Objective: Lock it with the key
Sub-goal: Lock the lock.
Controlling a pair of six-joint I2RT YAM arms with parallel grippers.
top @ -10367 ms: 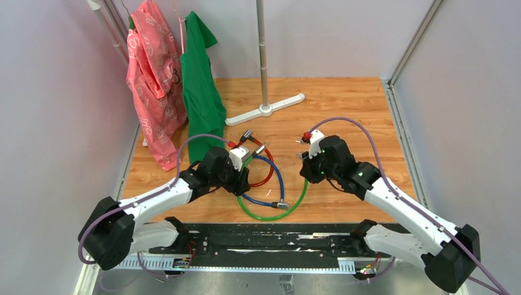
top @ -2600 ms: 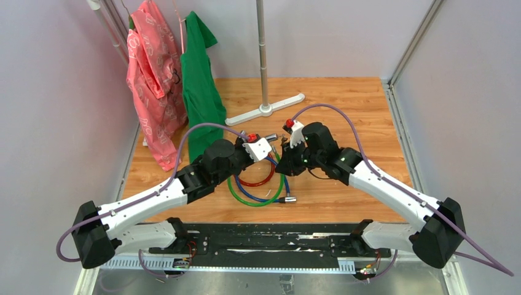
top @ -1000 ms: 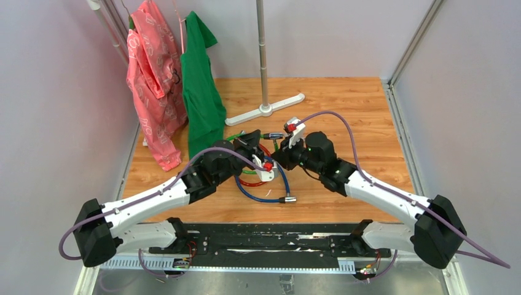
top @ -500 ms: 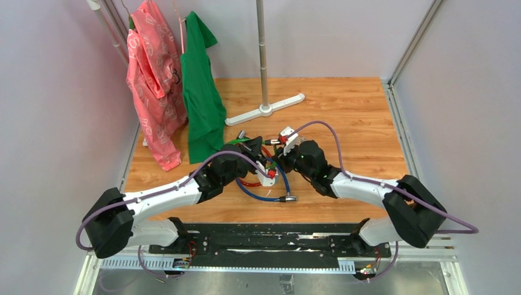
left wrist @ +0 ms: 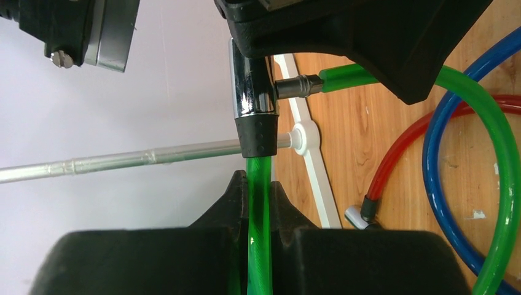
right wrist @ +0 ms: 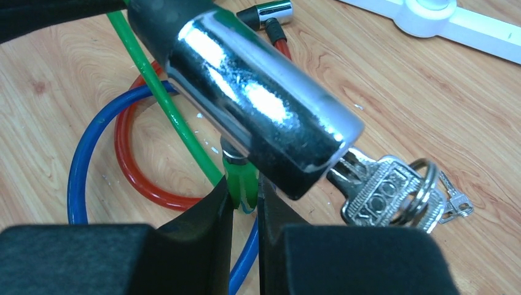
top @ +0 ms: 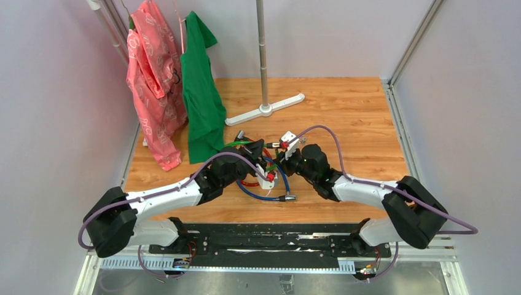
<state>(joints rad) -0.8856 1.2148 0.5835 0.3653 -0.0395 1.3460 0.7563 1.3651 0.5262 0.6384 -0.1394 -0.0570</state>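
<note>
Up and right of the right gripper (right wrist: 244,187), past its fingertips: tiny silvery-grey metal key (right wrist: 381,193). Sits in the end of the shiny chrome lock cylinder (right wrist: 258,104), held by nothing. Right gripper pinched narrowly on the green plastic-sheathed cable (right wrist: 166,104); left gripper (left wrist: 258,190) clamped tight on the same cable. Likely hazards: cylinder swinging away on release for the key; jamming on a turn against a half-seated plug.

Wooden table (top: 344,110) bears red cable (right wrist: 131,177), blue cable (top: 258,198), white stand base (top: 265,109).
</note>
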